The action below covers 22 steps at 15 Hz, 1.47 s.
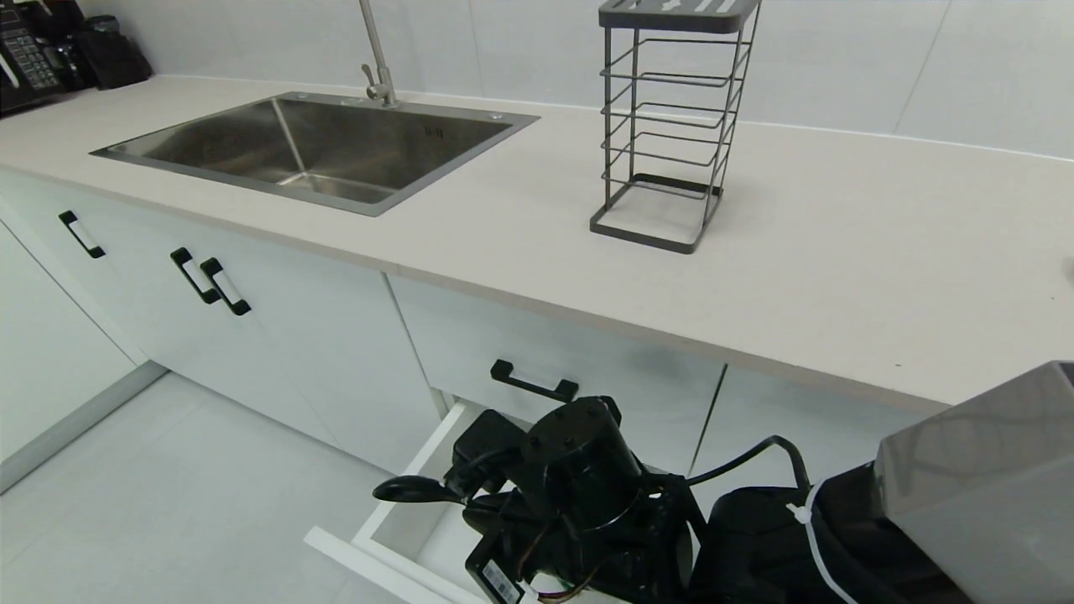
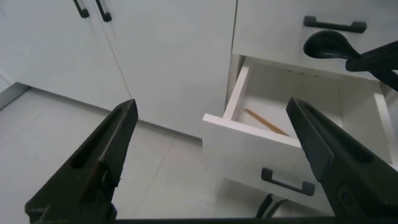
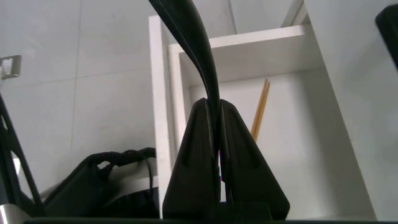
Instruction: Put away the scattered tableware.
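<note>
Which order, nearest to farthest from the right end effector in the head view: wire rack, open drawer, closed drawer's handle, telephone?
1. Open drawer, right below the right end effector.
2. Closed drawer's handle, just above it.
3. Wire rack, on the counter.
4. Telephone, far left corner.

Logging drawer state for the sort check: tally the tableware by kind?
Spoon: 1, black, held in the right claw
Chopsticks: 1 pair, lying in the open drawer
Total: 2
</note>
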{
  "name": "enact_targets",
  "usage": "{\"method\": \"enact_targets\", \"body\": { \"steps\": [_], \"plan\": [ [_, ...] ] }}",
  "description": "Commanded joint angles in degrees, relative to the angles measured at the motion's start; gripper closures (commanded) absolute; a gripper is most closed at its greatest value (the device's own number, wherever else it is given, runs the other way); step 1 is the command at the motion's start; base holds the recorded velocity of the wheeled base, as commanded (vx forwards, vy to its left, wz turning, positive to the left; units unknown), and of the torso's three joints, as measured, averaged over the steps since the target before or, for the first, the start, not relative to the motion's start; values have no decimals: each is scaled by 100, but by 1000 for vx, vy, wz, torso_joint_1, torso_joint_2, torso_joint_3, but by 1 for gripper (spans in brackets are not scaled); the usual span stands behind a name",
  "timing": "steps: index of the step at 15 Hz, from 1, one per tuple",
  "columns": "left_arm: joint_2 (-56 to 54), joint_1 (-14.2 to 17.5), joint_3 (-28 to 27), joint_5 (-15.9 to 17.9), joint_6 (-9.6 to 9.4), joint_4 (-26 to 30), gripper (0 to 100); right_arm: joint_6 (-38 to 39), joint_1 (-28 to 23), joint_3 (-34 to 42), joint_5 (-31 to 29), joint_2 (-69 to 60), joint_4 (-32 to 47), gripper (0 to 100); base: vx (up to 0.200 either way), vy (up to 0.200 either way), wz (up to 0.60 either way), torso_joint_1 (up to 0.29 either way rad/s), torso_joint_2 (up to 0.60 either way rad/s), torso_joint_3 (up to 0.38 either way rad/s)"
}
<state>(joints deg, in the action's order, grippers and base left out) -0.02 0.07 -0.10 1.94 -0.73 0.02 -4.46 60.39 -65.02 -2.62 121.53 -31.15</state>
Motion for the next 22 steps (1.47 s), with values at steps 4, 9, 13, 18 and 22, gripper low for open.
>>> {"method": "enact_targets", "body": {
  "steps": [4,9,13,18,22],
  "plan": [
    [2,1,1,0,3,-2,0,-2,-1,-116,-2,82,12,100,0,0,0,-246,370,154],
    [2,1,1,0,-6,-2,0,-20,-19,-450,7,240,12,100,0,0,0,-195,316,119],
    [2,1,1,0,3,-2,0,-20,-89,-977,16,468,267,100,0,0,0,-22,171,41],
    [2,1,1,0,3,-2,0,-37,-441,-1311,-28,802,469,100,0,0,0,0,10,7],
    [2,1,1,0,3,-2,0,-424,-783,-1926,-81,987,627,100,0,0,0,0,0,0]
  ]
}}
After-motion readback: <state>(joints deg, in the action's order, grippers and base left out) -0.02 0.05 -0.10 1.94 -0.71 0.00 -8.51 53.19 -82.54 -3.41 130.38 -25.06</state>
